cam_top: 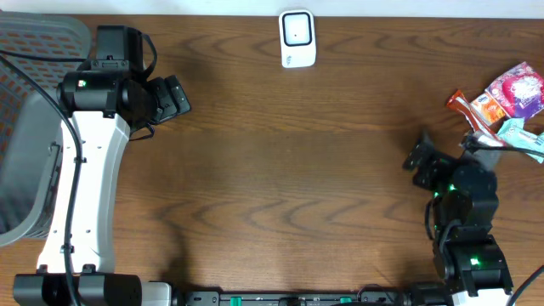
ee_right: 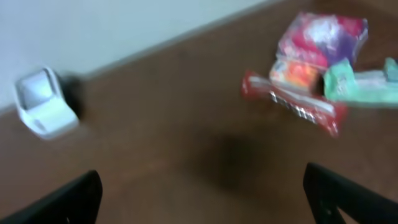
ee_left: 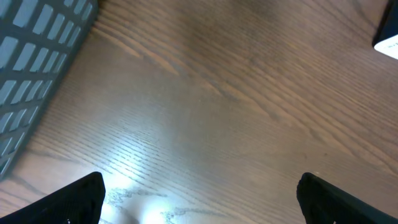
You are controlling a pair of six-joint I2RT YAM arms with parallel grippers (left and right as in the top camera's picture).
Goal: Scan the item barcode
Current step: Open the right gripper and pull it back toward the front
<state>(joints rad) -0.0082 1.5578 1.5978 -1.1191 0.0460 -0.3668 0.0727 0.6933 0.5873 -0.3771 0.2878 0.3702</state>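
Currently, from left to right: a grey mesh basket (cam_top: pixel 34 127) is sitting at the left edge of the table (cam_top: pixel 280 178). The left gripper (cam_top: pixel 174 98) is hovering near it, jaws standing wide and holding nothing. A white scanner (cam_top: pixel 297 38) is standing at the far edge, near the middle. The right gripper (cam_top: pixel 421 157) is hanging over bare wood, jaws likewise wide and empty. The task's items, a heap of snack packets (cam_top: pixel 506 106), are lying at the right edge, near that gripper and well apart from the scanner. Risks: the packets are overlapping and touching one another, so a closing pinch may be catching two wrappers or dragging a neighbour along. They are also lying flat, so fingers may be slipping off the film. No barcode is showing on any face, so a packet may be reaching the scanner wrong side up. Views: only the overhead is showing both arms and the whole layout. The left wrist view is giving only wood grain, a basket corner and a sliver of white at its right edge, probably the scanner. The right wrist view, though blurred, is showing the heap from low down, with a red bar (ee_right: pixel 298 106) foremost and an orange packet (ee_right: pixel 292 73), a pink packet (ee_right: pixel 320 37) and a mint-green packet (ee_right: pixel 354 84) behind or beside it.
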